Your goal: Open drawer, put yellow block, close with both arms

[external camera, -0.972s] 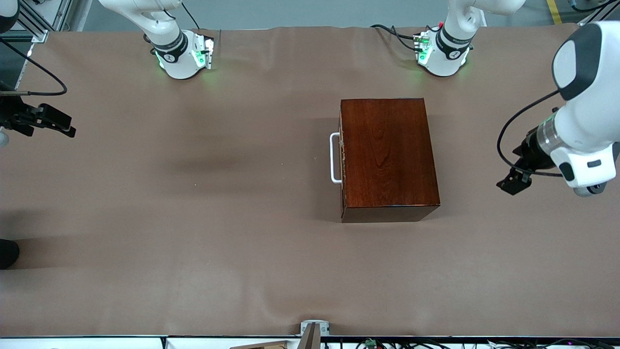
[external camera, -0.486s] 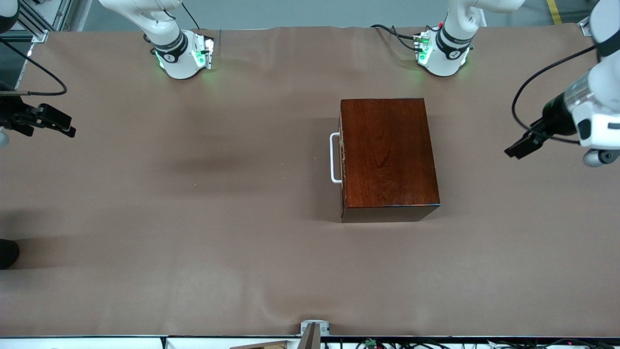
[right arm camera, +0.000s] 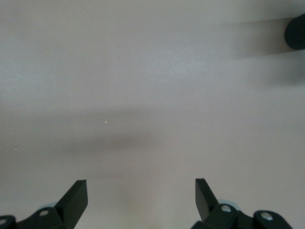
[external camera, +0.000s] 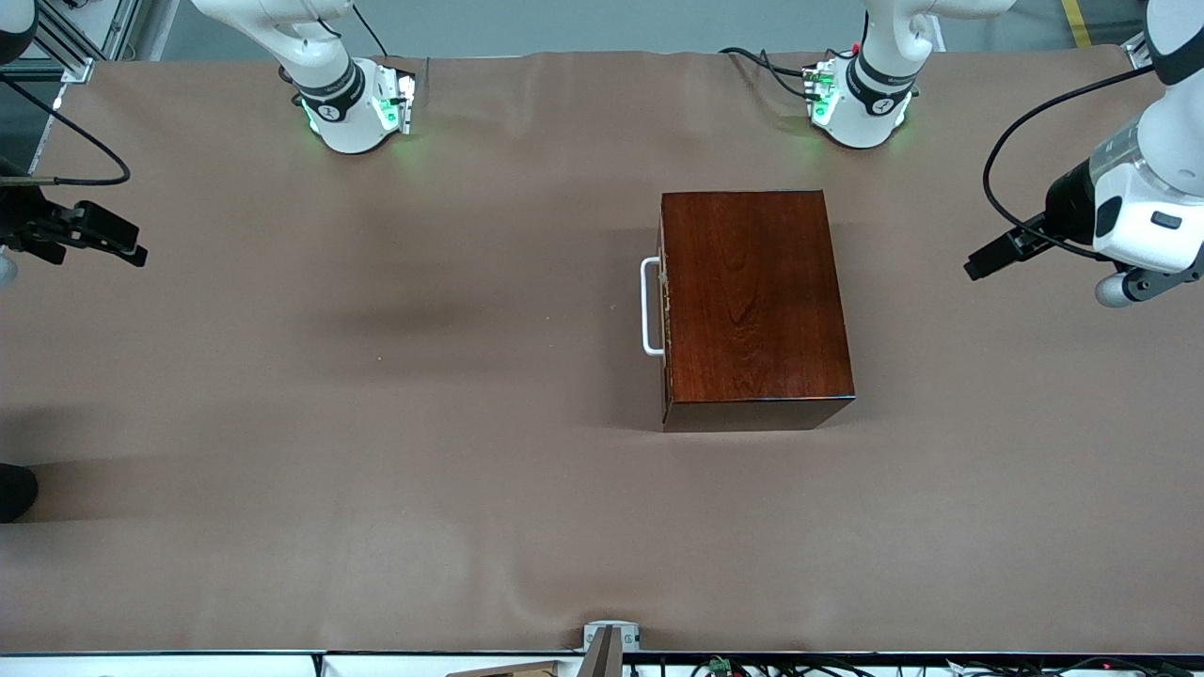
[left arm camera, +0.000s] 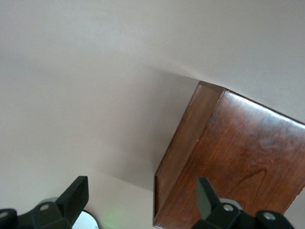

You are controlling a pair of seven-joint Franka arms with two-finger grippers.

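Note:
The dark mahogany box (external camera: 755, 303) stands on the table, toward the left arm's end. Its drawer is shut, and the white U-shaped handle (external camera: 648, 307) faces the right arm's end. The yellow block is out of view. My left gripper (external camera: 981, 264) hangs open and empty over the table at the left arm's end, apart from the box. In the left wrist view the box (left arm camera: 238, 157) lies ahead of that open gripper (left arm camera: 143, 193). My right gripper (external camera: 130, 248) waits at the right arm's end; in the right wrist view it (right arm camera: 141, 193) is open over bare table.
Brown paper covers the table (external camera: 376, 423). The arm bases (external camera: 353, 108) (external camera: 861, 103) stand along its farthest edge. A small metal bracket (external camera: 609, 637) sits at the nearest edge. A dark rounded object (external camera: 14, 489) pokes in at the right arm's end.
The left arm has swung its gripper away from the front camera, still at the left arm's end of the table. The right arm and the box have not moved.

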